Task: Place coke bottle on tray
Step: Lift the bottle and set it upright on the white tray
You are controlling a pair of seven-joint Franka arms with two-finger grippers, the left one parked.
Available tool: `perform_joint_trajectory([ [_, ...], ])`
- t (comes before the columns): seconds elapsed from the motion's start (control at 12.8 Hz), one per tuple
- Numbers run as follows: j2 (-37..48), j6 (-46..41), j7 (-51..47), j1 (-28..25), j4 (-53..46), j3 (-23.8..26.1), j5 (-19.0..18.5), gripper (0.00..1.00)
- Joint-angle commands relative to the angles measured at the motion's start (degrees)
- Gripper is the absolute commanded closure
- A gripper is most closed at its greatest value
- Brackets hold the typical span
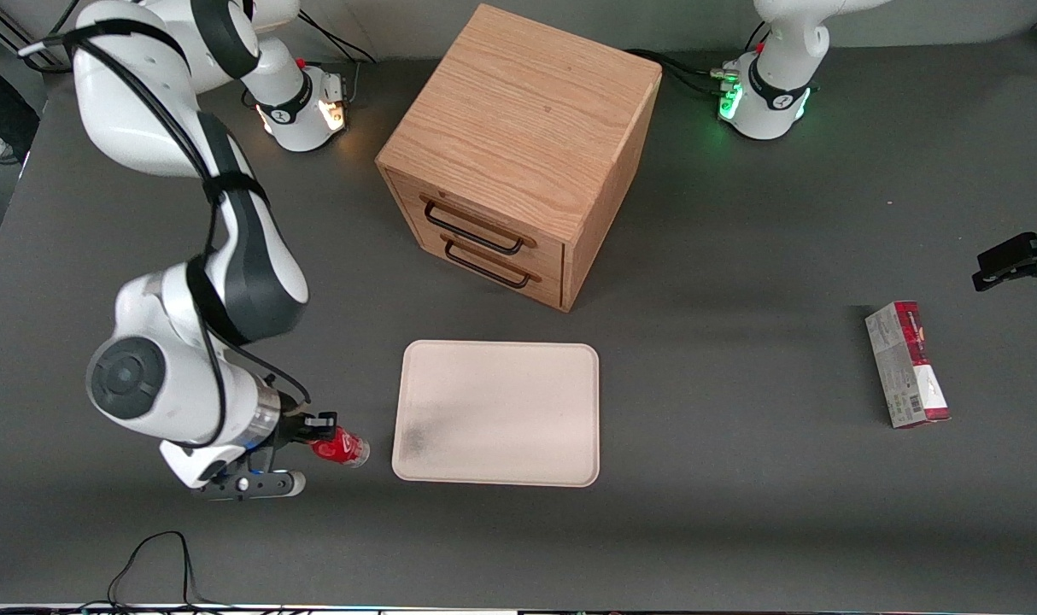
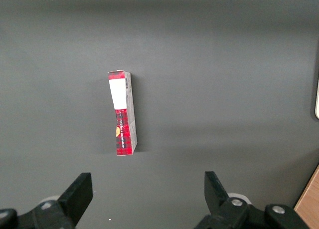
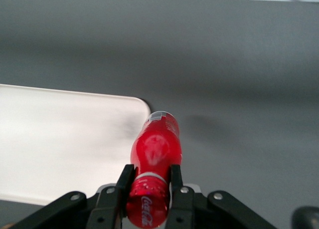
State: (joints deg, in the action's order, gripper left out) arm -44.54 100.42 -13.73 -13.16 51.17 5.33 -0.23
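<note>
My right gripper [image 1: 320, 434] is shut on the coke bottle [image 1: 341, 448], a small red bottle with a clear base, held lying sideways by its neck just above the table. In the right wrist view the fingers [image 3: 125, 179] clamp the neck under the red cap, and the bottle [image 3: 155, 149] points its base outward. The cream tray [image 1: 501, 401] lies flat beside the bottle, its dark-smudged corner nearest to it; its rounded corner [image 3: 134, 105] also shows in the right wrist view. The bottle is off the tray, close to its edge.
A wooden drawer cabinet [image 1: 518, 145] with two dark handles stands farther from the front camera than the tray. A red-and-grey carton [image 1: 907, 365] lies toward the parked arm's end of the table; it shows in the left wrist view too [image 2: 122, 113].
</note>
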Motion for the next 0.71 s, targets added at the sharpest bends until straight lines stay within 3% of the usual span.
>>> perform_joint_trajectory([
  [0.0,0.6,-0.4,-1.56,-0.81,-1.86,5.37,-2.22,0.89],
  [0.16,-0.89,2.4,-1.74,-1.77,-0.9,7.84,-7.21,0.89],
  [0.63,-5.73,12.95,-2.79,-1.78,7.01,8.03,-7.94,0.82],
])
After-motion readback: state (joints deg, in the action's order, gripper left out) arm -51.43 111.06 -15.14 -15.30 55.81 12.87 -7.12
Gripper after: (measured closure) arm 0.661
